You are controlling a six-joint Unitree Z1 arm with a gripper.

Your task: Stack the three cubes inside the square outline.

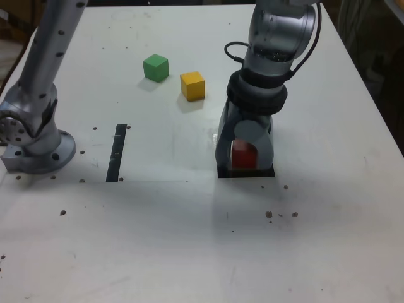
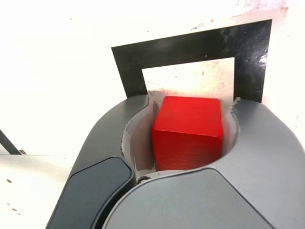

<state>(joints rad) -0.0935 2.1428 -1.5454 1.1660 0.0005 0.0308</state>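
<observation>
Wrist view: gripper [image 2: 190, 138] open around red cube [image 2: 188, 131], which rests on worktop inside square outline [image 2: 190, 52]. Green cube [image 1: 155, 67] and yellow cube [image 1: 192, 85] waiting apart on worktop [image 1: 189, 240].

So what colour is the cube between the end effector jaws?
Red cube, clearest in the wrist view, between the end effector jaws.

Exterior view: high, off-arm, angled down across white table [image 1: 189, 240], medium range. Wrist view: very close, looking down past gripper [image 2: 188, 133]. Shared: gripper [image 1: 245, 154], red cube [image 1: 243, 156] [image 2: 188, 131], square outline [image 1: 268, 172] [image 2: 190, 52].
</observation>
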